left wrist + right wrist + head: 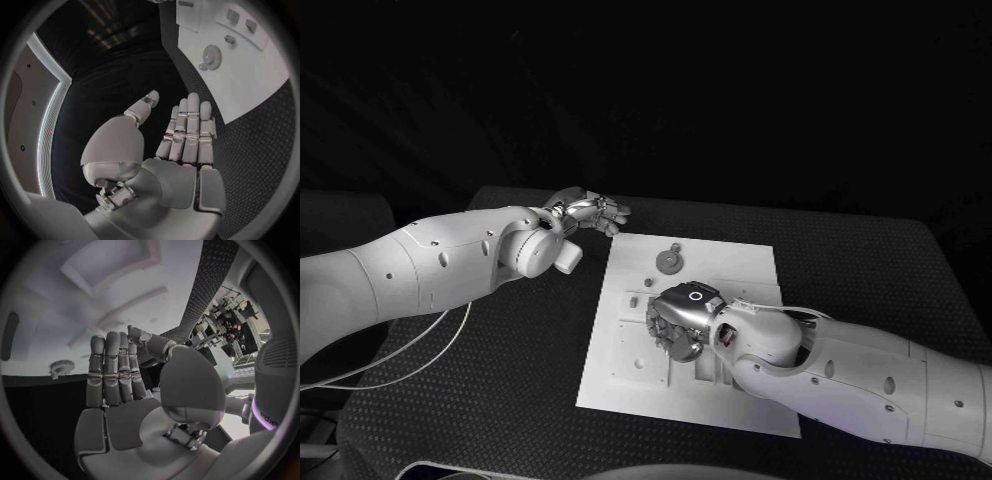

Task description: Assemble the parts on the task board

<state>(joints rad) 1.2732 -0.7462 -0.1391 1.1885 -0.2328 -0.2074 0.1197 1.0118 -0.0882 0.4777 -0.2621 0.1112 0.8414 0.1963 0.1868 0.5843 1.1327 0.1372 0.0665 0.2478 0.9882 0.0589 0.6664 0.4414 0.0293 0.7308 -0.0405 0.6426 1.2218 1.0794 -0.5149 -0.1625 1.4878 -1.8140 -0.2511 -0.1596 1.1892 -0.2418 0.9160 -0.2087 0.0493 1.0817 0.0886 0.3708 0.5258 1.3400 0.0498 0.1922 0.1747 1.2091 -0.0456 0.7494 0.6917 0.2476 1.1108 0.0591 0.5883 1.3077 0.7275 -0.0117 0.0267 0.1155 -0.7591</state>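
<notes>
The white task board (733, 265) lies in the middle of the black table. A grey gear (671, 262) lies flat near the board's far edge, also seen as the gear (209, 55) and the gear (62, 366). Small grey parts (232, 17) stand further along the board (250, 80). My left hand (589, 212) hovers over the table just off the board's far left corner; the left hand (181, 135) holds nothing, its fingers straight and the thumb apart. My right hand (682, 318) is above the board's middle, hiding the slots there. The right hand (115, 375) is closed, most likely on a small part.
A white cable (416, 360) loops over the table on the left under my left arm. Black table surface (516, 390) lies left of the board and behind it. My right forearm (848, 375) covers the board's near right corner.
</notes>
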